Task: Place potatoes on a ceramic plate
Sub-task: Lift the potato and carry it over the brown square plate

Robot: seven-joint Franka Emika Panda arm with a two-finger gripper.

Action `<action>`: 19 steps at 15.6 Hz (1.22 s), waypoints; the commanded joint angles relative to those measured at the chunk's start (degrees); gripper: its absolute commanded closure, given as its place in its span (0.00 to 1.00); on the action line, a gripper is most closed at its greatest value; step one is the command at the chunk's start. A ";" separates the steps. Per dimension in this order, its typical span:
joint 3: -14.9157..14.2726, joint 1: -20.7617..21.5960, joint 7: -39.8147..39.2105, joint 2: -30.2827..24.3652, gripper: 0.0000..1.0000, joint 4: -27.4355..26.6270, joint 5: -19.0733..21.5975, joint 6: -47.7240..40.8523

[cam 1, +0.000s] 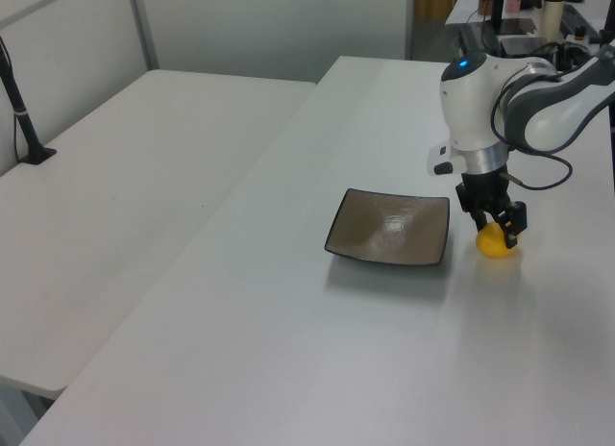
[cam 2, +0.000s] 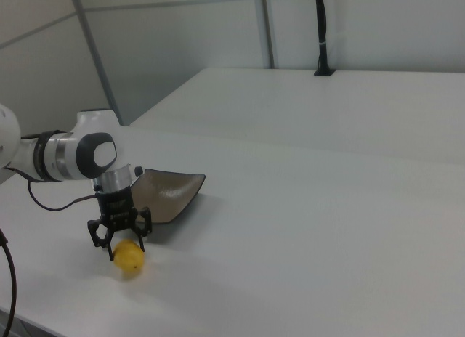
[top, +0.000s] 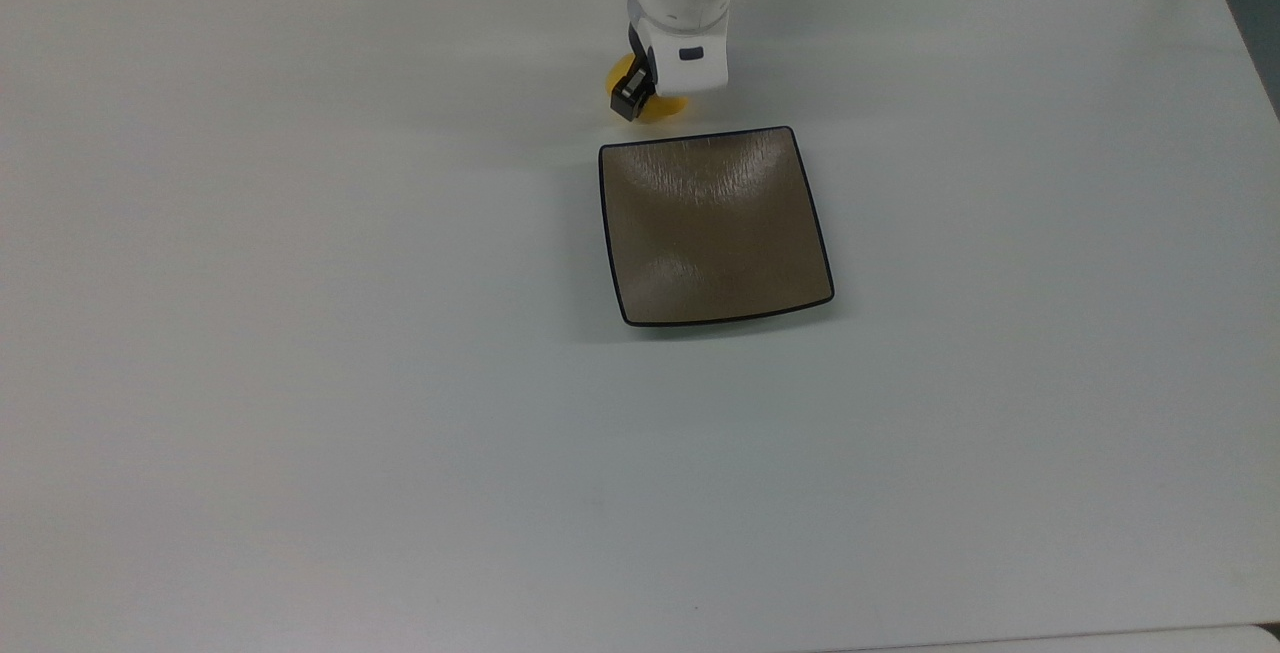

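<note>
One yellow potato (cam 2: 129, 258) seen on table (top: 300, 333), just beside plate (top: 715, 228), outside rim. Gripper (cam 2: 118, 237) lowered over potato, fingers closed on it.

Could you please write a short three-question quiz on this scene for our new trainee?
1. True or false: the yellow potato already lies on the ceramic plate.
2. Where is the gripper? A) above the plate's middle B) low over the potato, fingers closed on it C) raised high, far from both
3. In the top view, which plate edge is the potato nearest?

Key
1. False: it sits on the white table, just off the plate.
2. B
3. The upper edge, near its left corner.
</note>
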 commanded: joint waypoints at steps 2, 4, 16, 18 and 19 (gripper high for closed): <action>1.11 0.63 9.70 -3.44 0.48 3.92 0.04 -6.56; 1.11 0.54 12.86 -3.62 0.48 6.64 0.40 -8.33; -0.83 -1.22 44.83 0.50 0.47 12.46 7.43 13.17; -0.83 -1.22 49.68 1.03 0.47 12.46 7.43 15.39; -0.83 -1.22 51.01 1.21 0.45 12.46 7.43 16.18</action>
